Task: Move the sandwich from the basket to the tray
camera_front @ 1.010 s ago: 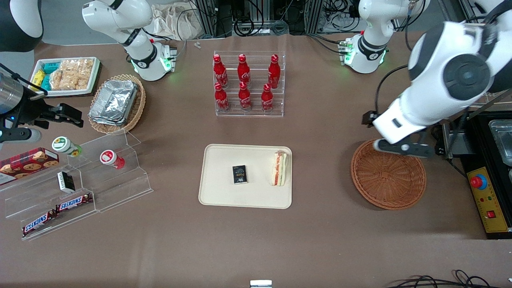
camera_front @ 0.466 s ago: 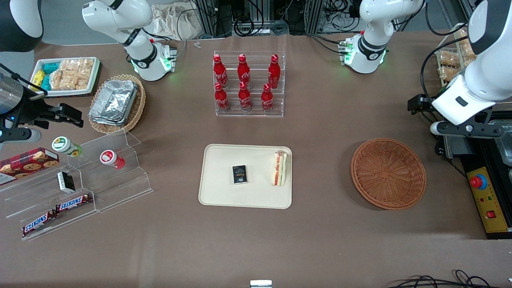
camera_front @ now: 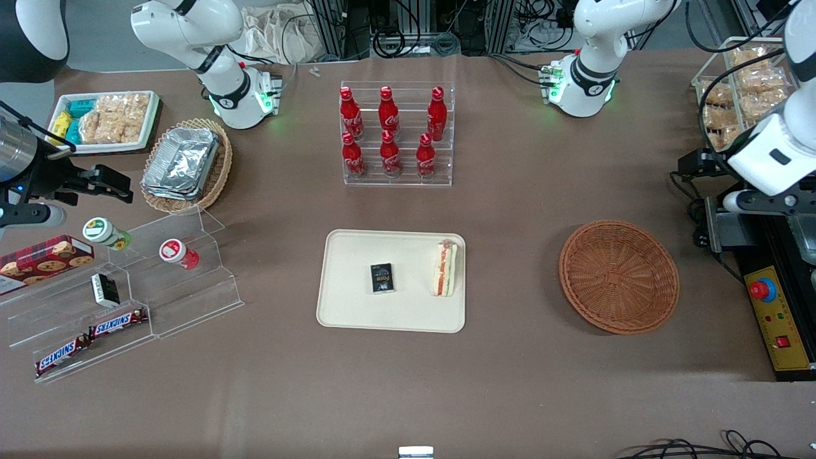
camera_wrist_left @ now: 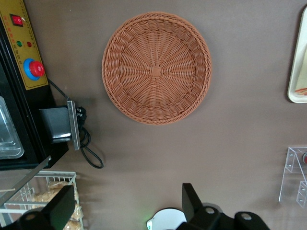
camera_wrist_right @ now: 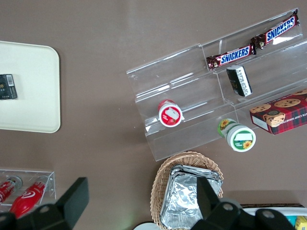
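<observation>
Sandwich (camera_front: 445,268) lying on tray (camera_front: 347,310), beside a black box (camera_front: 382,278). Basket (camera_front: 618,276) bare. Gripper (camera_wrist_left: 127,203) spread apart, hanging high over the table toward the working arm's end.

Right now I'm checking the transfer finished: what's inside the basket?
Nothing: the basket shows only bare weave. The sandwich lies on the tray. The gripper hangs high, jaws open.

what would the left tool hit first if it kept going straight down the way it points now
Most likely bare brown table, between the empty wicker basket and the left arm's base. The open tool hangs well above it, empty, with nothing in that line, though depth is unclear.
</observation>
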Robot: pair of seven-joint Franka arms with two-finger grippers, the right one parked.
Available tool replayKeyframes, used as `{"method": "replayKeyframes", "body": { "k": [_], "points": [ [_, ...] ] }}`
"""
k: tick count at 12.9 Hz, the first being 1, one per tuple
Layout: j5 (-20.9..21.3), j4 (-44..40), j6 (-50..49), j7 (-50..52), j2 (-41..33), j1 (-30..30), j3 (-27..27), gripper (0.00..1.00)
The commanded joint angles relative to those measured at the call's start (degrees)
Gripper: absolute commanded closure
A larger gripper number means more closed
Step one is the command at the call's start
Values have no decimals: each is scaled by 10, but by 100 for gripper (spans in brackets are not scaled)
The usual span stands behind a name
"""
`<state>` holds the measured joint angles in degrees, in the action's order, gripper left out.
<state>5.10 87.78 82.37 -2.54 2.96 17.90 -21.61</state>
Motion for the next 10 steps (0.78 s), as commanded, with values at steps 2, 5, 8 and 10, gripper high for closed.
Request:
{"method": "replayKeyframes", "body": {
  "k": [2,5,8,10],
  "points": [
    [-15,47,22,-49,-49,-130,166,1],
    [-26,41,19,-48,-39,-164,208,0],
    [-37,22,17,-42,-23,-162,208,0],
    [-37,23,25,-44,-23,-162,208,0]
  ]
}}
